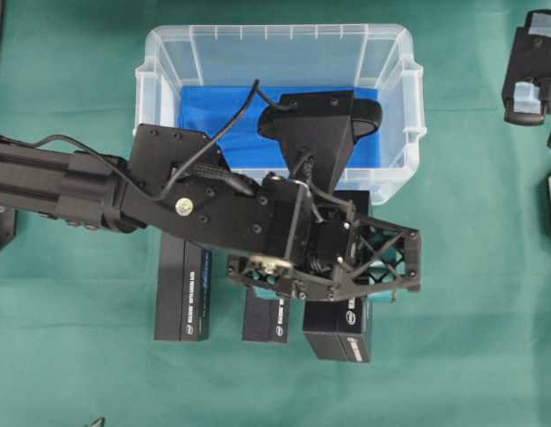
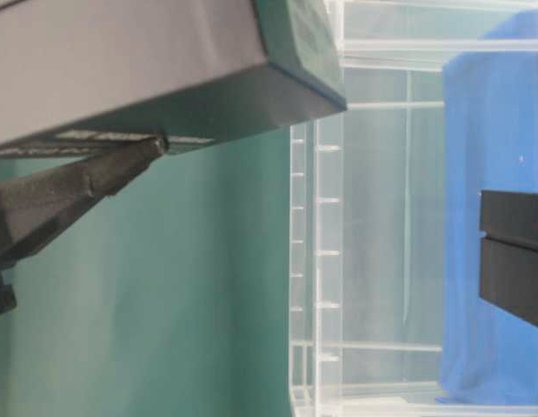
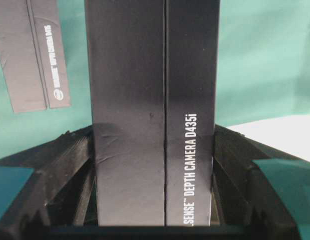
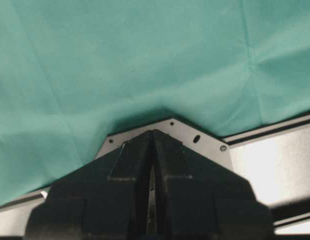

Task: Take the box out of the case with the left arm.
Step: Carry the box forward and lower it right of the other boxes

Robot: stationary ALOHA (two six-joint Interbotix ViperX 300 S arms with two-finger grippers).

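Nearest the lens in the left wrist view: a black box (image 3: 152,115) running up the middle of the frame between the two fingers (image 3: 59,175), white lettering "DEPTH CAMERA D435i" along its right half. Both black fingers press against its long sides, teal pads showing at the lower corners. Clamped on the box.

Overhead view: the left arm (image 1: 88,182) reaches in from the left edge, and its gripper (image 1: 346,267) sits just in front of the clear case (image 1: 279,44), over the green cloth of the counter (image 1: 471,356). The held box pokes out below the lattice frame, outside the case, beside the near wall. Whether it hangs clear of the cloth cannot be told from here; in the table-level view a dark box fills the upper left with green beneath it.

Two more black boxes lie flat on the cloth to the left of the held one: a longer one (image 1: 182,298) and a shorter one (image 1: 264,318), near each other but apart. One of them shows at the top left of the left wrist view.

Case: blue lining (image 1: 213,120) on its bottom, ribbed rim, partly covered from above by the arm's camera mount. The table-level view shows a dark block (image 2: 514,261) at the right edge against the blue; what it is cannot be told.

Right gripper (image 4: 152,165): fingers together, over green cloth and a grey metal plate (image 4: 205,140). The arm is parked at the far right edge overhead.
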